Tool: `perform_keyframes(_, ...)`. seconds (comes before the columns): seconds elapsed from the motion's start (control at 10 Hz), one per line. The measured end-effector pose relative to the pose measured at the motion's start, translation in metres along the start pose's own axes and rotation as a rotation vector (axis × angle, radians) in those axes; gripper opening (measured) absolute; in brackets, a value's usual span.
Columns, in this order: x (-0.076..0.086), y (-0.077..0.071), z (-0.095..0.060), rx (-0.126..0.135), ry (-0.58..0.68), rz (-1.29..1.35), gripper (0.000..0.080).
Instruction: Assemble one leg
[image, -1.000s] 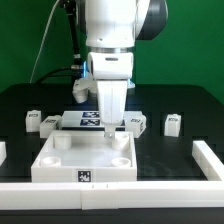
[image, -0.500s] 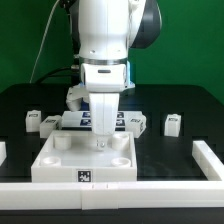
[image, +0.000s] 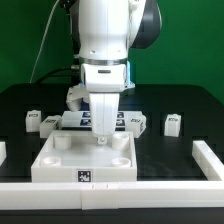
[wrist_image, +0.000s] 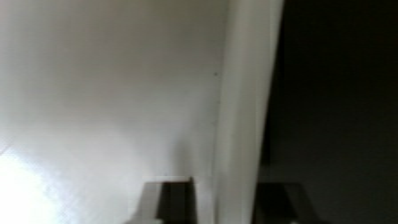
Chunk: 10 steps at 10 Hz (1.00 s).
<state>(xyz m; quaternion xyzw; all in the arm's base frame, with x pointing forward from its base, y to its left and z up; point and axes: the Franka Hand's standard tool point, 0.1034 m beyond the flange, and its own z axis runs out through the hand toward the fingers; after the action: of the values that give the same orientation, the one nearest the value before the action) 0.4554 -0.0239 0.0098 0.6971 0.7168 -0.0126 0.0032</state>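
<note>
The large white square panel (image: 58, 170) with round corner sockets lies at the front of the black table. My gripper (image: 103, 140) is down on the middle of the panel's far rim, pointing straight down. In the wrist view the gripper (wrist_image: 226, 203) has a dark finger close against each side of the panel's upright white rim (wrist_image: 246, 90), so it is shut on that rim. Several legs, small white tagged blocks, lie behind the panel: two at the exterior view's left (image: 33, 120) (image: 48, 124) and two at its right (image: 140, 122) (image: 172, 125). None is held.
The marker board (image: 76, 119) lies flat behind the panel, partly hidden by the arm. A low white wall (image: 150, 190) runs along the table's front, with a side piece at the exterior view's right (image: 208, 157).
A second ago the arm stood further to the exterior view's right; it shifted left and the gripper came down. Over the last half second only the fingers have moved, closing on the rim.
</note>
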Motion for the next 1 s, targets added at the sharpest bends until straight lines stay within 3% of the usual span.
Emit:
perform_keyframes(0.1, 0.0, 0.0, 0.0, -0.001, 0.0, 0.001, 0.0059)
perform_keyframes(0.7, 0.004, 0.0, 0.0, 0.003, 0.0, -0.001, 0.0059)
perform_keyframes(1.0, 0.042, 0.006, -0.001, 0.005, 0.014, -0.03, 0.0061)
